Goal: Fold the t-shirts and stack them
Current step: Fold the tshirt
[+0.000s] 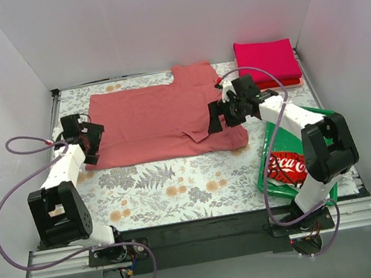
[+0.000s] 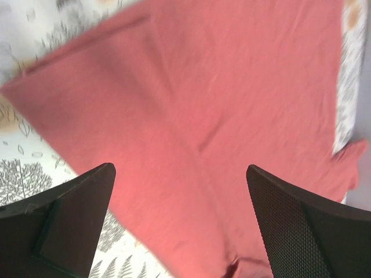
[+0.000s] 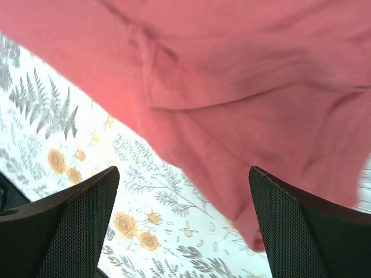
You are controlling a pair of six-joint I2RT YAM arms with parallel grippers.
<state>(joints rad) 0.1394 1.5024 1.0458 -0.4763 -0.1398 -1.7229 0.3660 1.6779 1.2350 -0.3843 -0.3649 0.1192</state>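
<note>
A dusty salmon-red t-shirt (image 1: 154, 119) lies spread on the floral table covering, its right sleeve folded in. It fills the left wrist view (image 2: 220, 98) and the top of the right wrist view (image 3: 249, 75). My left gripper (image 1: 89, 148) is open and empty above the shirt's left edge. My right gripper (image 1: 221, 120) is open and empty above the shirt's right side near the folded sleeve. A magenta folded tee (image 1: 267, 60) lies on a red one at the back right. A red Coca-Cola tee (image 1: 290, 165) lies in the green tray.
The green plastic tray (image 1: 264, 169) sits at the front right under the right arm. White walls enclose the table on three sides. Floral covering (image 1: 179, 186) shows in front of the shirt.
</note>
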